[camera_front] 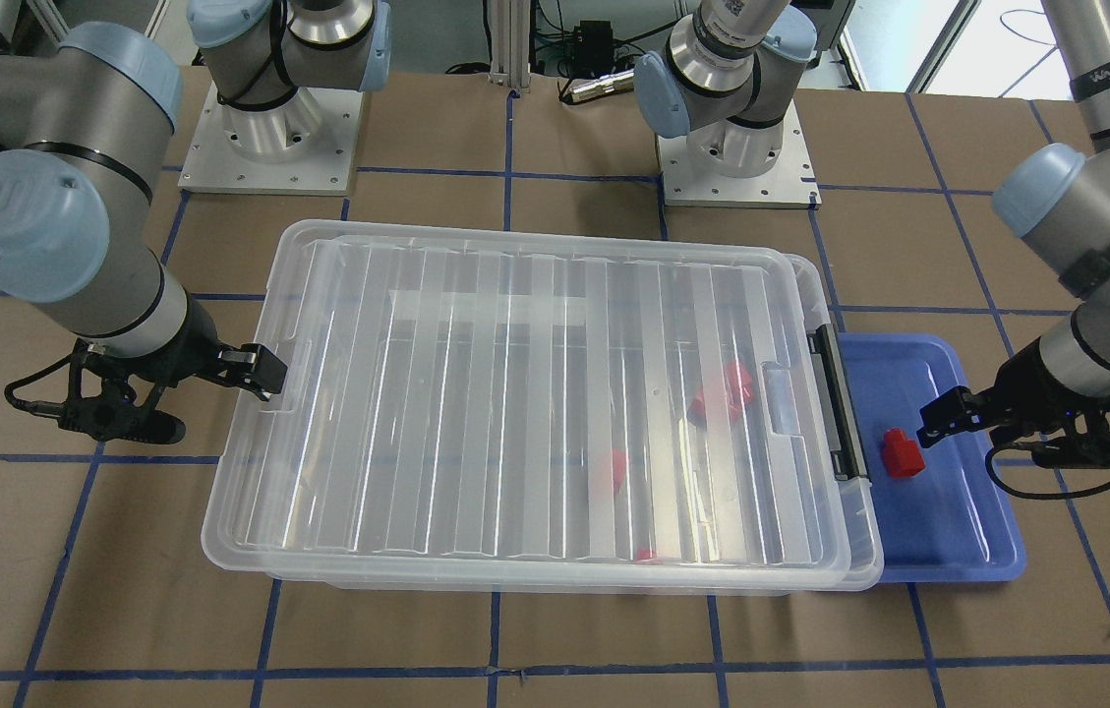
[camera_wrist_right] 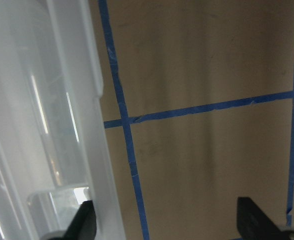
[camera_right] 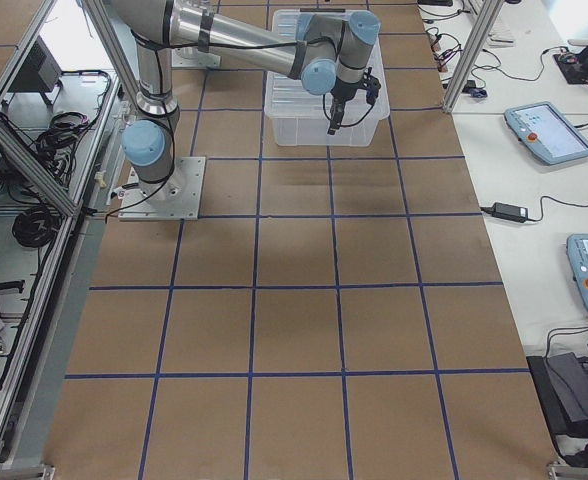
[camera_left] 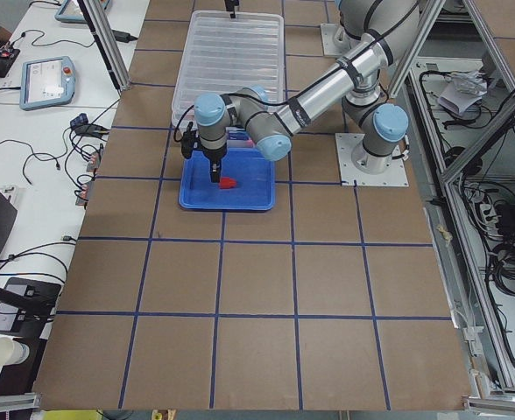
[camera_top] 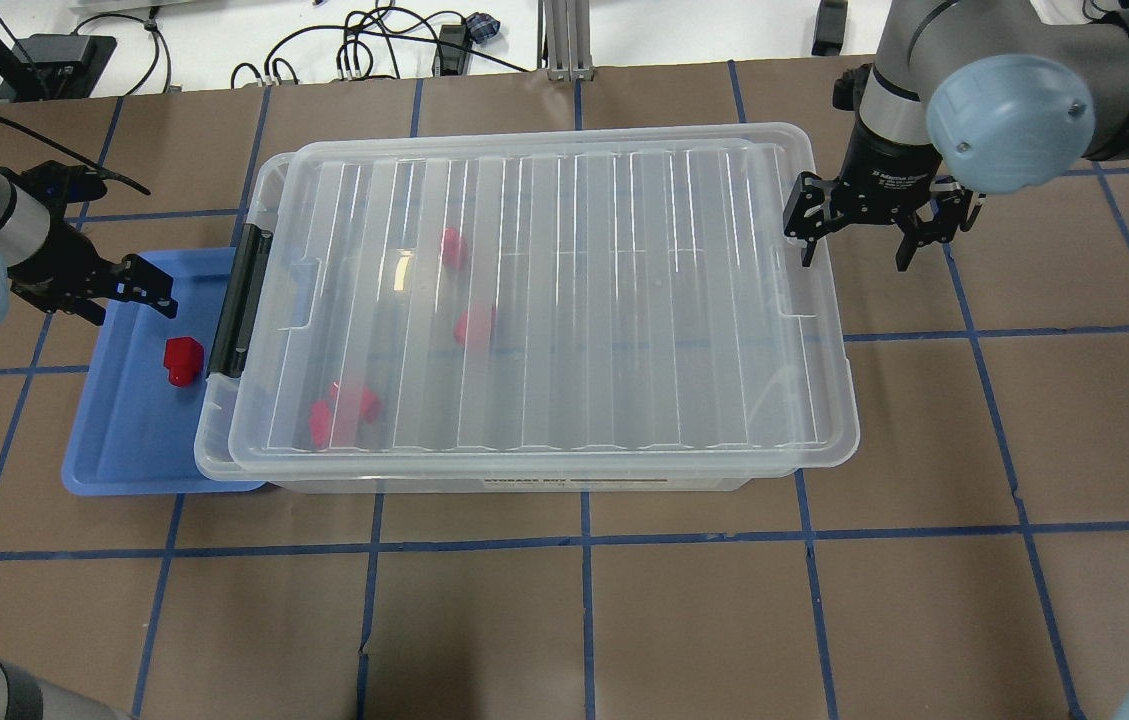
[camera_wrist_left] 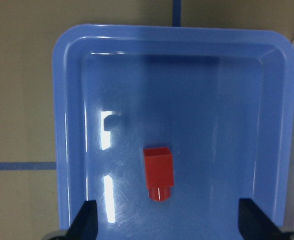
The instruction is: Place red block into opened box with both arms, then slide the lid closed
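In the shallow blue plastic tray (camera_top: 114,430) lies the small red plastic block (camera_top: 181,360), left pincer (camera_wrist_left: 168,222) spread empty above it (right pincer (camera_top: 854,262), also released, sits at the edge of the ribbed clear lid (camera_top: 574,300) farthest from the tray). Pickup stage, I judge: descend, then clench.

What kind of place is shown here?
Probably a robotics lab: a left arm and a right arm bolted to a tape-gridded table, a teach pendant beside it, an aluminium frame post.
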You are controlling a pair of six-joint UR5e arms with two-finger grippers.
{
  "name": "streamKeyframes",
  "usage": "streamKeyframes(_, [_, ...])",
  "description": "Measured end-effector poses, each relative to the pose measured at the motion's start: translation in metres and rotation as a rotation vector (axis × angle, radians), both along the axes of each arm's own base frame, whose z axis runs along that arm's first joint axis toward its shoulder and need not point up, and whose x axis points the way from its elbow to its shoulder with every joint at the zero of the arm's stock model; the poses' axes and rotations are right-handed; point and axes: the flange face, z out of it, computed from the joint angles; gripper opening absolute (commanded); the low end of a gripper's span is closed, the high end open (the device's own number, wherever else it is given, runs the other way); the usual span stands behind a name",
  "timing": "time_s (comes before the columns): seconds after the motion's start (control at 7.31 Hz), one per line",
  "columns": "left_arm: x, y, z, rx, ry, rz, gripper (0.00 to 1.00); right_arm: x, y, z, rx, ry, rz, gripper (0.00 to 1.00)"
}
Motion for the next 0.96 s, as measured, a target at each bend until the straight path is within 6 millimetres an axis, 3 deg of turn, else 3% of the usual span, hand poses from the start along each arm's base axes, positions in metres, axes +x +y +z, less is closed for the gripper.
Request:
streamKeyframes(0.68, [-0.008,0.016,-0.049,0.041,0.022,0.071,1.00,-0.038,-0.003,0.000,0.013,0.048,0.021,1.00])
streamKeyframes(0.82, [-0.008,0.016,-0.055,0.043,0.024,0.071,0.87,-0.046,-0.003,0.001,0.015,0.051,0.027,1.00])
streamKeyframes(0.96, [-0.007,0.014,-0.061,0.037,0.020,0.068,0.45,-0.055,-0.004,0.002,0.015,0.050,0.034,1.00])
